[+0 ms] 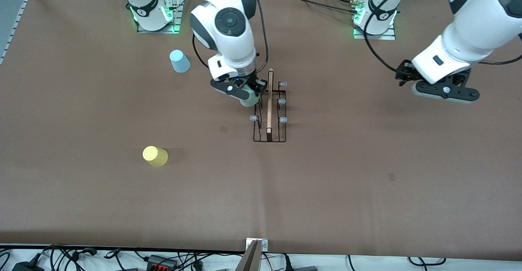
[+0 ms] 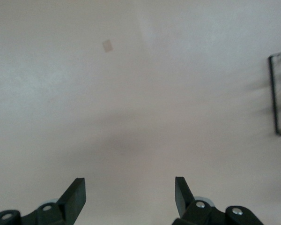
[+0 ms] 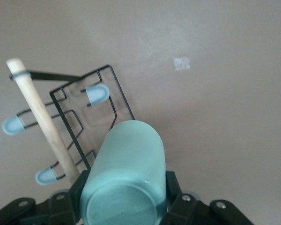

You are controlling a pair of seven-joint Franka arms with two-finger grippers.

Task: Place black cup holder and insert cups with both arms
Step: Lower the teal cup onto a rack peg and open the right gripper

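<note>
Front view: the black cup holder point(image 1: 269, 112) stands mid-tabletop; the right gripper point(image 1: 248, 95) lowers the mint cup point(image 1: 249, 100) onto a peg beside it. Left wrist view: the left gripper point(image 2: 130, 194) moves, jaws apart, empty. Right wrist view: jaws clamp the cup for insertion.

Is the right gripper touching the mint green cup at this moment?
Touching. In the right wrist view the right gripper has its fingers pressed against both sides of the mint green cup, with no gap, holding it over the black cup holder.

Mint green cup point(image 3: 126, 173), yellow cup point(image 1: 155, 156), light blue cup point(image 1: 179, 61), black cup holder point(image 1: 269, 112).
</note>
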